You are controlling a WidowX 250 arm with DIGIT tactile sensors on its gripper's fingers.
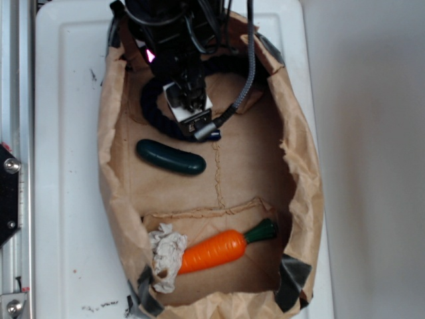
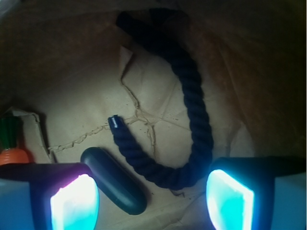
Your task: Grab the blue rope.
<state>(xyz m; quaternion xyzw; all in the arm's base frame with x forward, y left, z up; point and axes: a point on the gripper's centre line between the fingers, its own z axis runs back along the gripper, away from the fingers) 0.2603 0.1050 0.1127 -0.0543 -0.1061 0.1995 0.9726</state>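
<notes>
Two pads spread wide: end effector open above rope; cucumber toy beside rope's curve.

Your exterior view is bright and evenly lit, with soft shadows under the arm and slight softness overall. Your wrist view is dim and warm-toned, dark toward the upper corners, while the finger pads glow cyan and magenta, overexposed and blurred.
</notes>
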